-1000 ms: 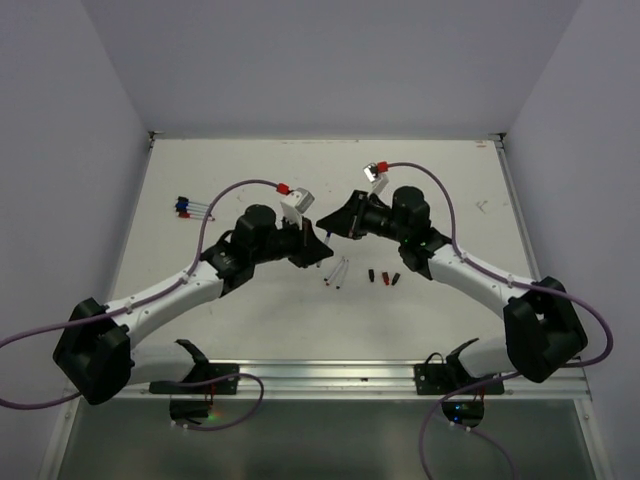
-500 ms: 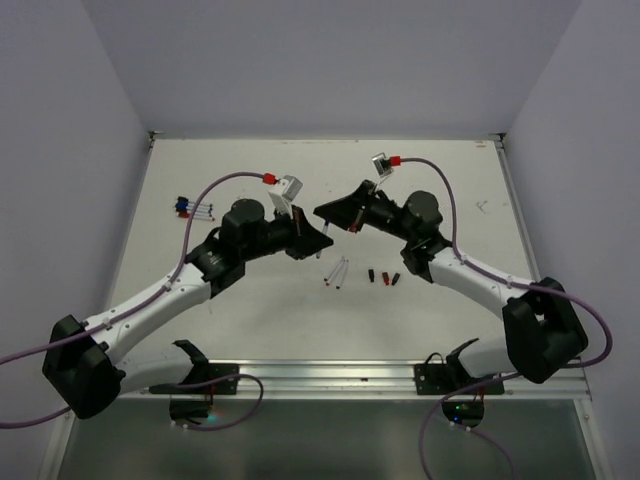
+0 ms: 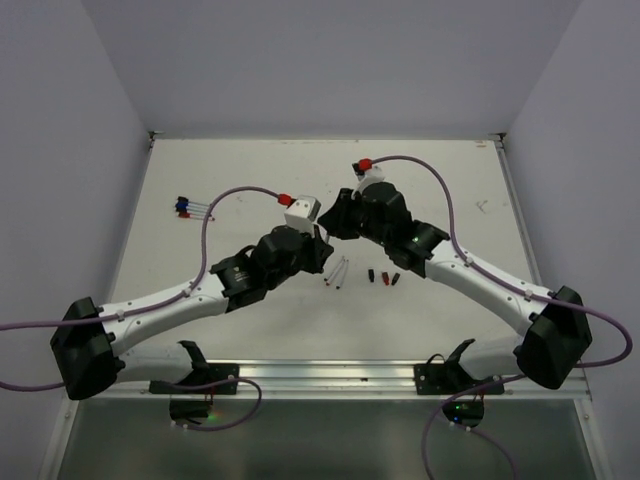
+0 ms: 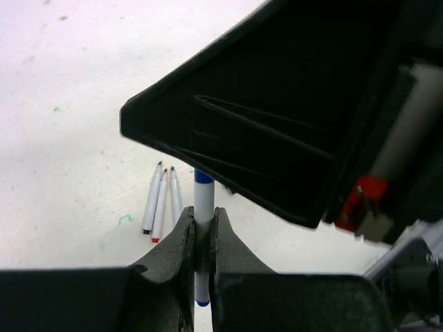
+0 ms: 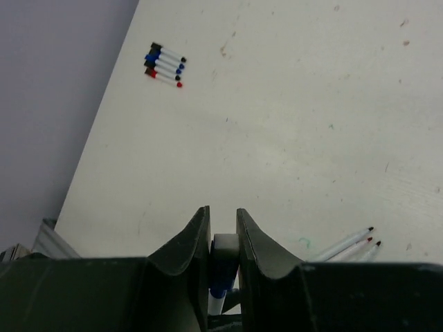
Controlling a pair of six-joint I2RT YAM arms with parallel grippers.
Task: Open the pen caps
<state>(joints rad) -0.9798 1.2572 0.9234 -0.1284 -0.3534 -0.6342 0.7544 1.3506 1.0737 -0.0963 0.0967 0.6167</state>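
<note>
Over the middle of the tabletop (image 3: 250, 165), my left fingers (image 4: 188, 232) and my right fingers (image 5: 201, 232) meet almost nose to nose. My left fingers are closed on the white barrel of a blue pen (image 4: 203, 200). In my left wrist view its long axis runs from 12 to 6 o'clock, with a blue band at the 12 o'clock end against the dark body of my right hand and a blue end showing at 6 o'clock below my grip. My right fingers are clamped on a white and blue end of that pen. I cannot tell whether the cap is on or off, and from above my hands hide the pen.

From above, three loose pens (image 3: 337, 272) lie side by side at about 6 o'clock from my hands, along a 1-to-7 o'clock line. Three pen caps (image 3: 383, 277) sit near them, at about 4 o'clock from my hands. Well apart at 9 o'clock, the capped pens (image 3: 192, 208) lie bunched together, running 3 to 9 o'clock, coloured caps at the 9 o'clock end.
</note>
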